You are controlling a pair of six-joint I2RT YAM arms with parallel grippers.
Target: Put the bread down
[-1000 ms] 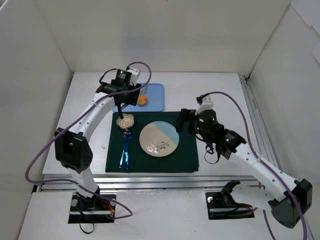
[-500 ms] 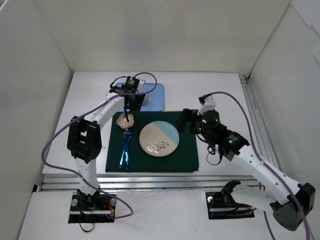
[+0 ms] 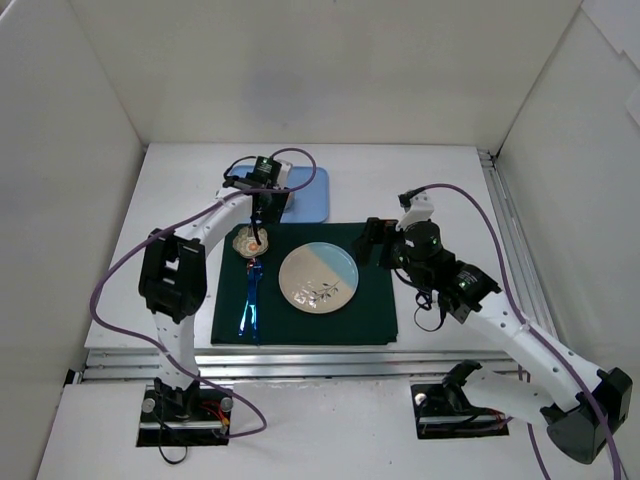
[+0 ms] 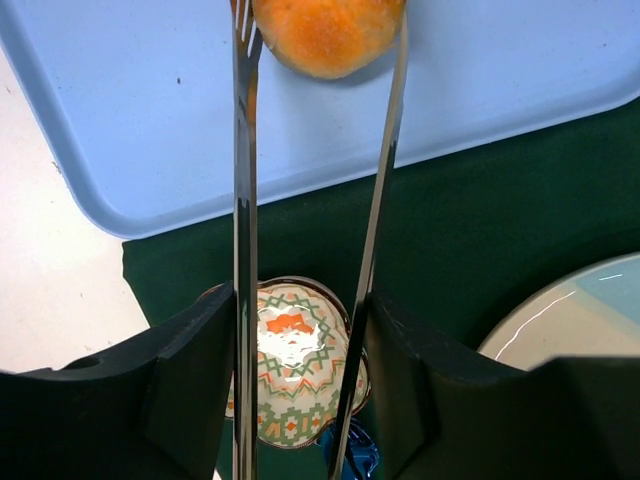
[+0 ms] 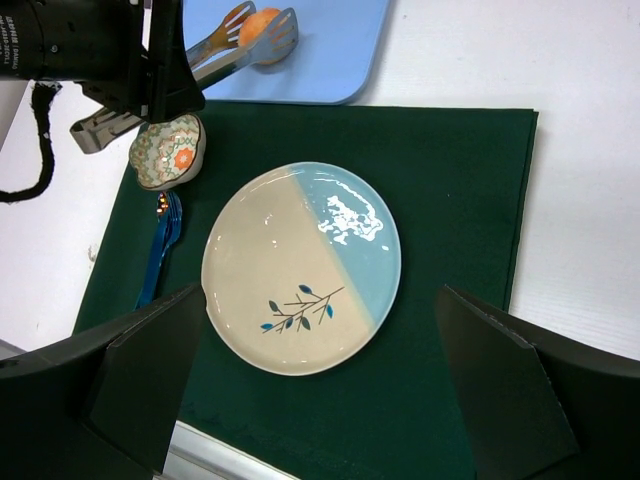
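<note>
The bread (image 4: 325,35), a small round orange-brown bun, is on the blue tray (image 4: 500,80). It also shows in the right wrist view (image 5: 258,22). My left gripper (image 4: 300,320) is shut on metal tongs (image 4: 243,200). The tong tips sit on either side of the bun and touch it. In the top view the left gripper (image 3: 262,205) hides the bun. The cream and blue plate (image 3: 318,279) lies on the dark green mat (image 3: 370,300). My right gripper (image 5: 320,295) is open and empty above the plate (image 5: 300,265).
A small flower-shaped patterned dish (image 3: 250,242) sits on the mat's far left corner, below the tongs (image 4: 295,370). A blue fork (image 3: 250,300) lies on the mat left of the plate. The blue tray (image 3: 310,190) lies behind the mat. White walls enclose the table.
My left gripper has swung right with the tongs, over the patterned dish, and the tong tips now reach the bun on the tray. The right arm has barely moved.
</note>
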